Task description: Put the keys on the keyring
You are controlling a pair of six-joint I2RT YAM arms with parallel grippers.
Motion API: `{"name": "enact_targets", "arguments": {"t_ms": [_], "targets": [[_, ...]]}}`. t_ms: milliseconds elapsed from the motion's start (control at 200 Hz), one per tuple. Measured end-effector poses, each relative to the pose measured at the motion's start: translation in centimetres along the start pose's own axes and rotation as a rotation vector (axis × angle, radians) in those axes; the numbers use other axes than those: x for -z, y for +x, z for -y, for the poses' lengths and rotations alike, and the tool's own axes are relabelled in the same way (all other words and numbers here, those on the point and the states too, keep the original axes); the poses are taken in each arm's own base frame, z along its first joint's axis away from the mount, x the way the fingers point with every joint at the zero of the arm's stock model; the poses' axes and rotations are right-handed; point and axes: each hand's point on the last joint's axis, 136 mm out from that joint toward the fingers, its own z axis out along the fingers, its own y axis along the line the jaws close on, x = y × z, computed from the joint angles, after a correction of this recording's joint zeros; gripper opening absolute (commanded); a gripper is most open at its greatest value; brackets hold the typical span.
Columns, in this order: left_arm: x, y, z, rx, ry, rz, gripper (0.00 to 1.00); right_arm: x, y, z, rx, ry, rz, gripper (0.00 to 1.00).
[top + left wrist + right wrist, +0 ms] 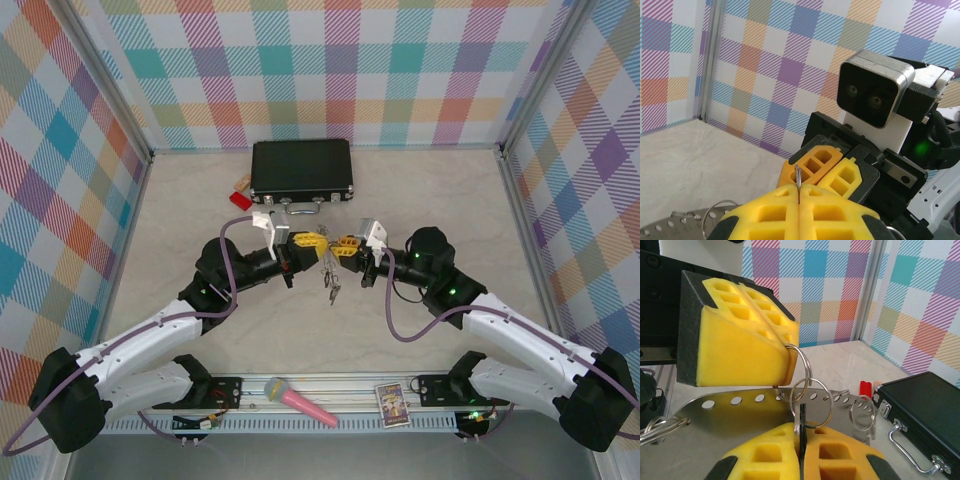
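My left tool (799, 197) is clamped on a small loop (805, 365) of the keyring (740, 405), held above the surface (200, 200). My right tool (800, 440) pinches a key (801, 416). Risk: the key slips free (thin edge grip) and drops unthreaded.

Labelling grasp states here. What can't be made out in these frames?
Top view: keys too small and bunched to count.
Left wrist: left fingers hide all but a metal sliver of what they pinch.
Right wrist: right fingers bury most of the pinched silver-black piece, likely a key, and the keyring's lower edge.
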Motion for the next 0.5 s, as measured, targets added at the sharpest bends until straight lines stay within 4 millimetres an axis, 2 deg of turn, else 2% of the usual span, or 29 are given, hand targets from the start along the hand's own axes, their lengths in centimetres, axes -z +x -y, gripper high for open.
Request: {"name": "enact_targets", "arguments": {"t_ms": [245,500], "targets": [[-0.1,-0.8,0.1,0.009,0.008,0.035,0.0,-0.4,0.5,-0.8,-0.007,-0.036,-0.015,0.01],[-0.2,-0.3,0.1,0.017,0.008,0.021,0.0,-0.5,1.0,-0.9,-0.011,-0.037,-0.034,0.01]]}}
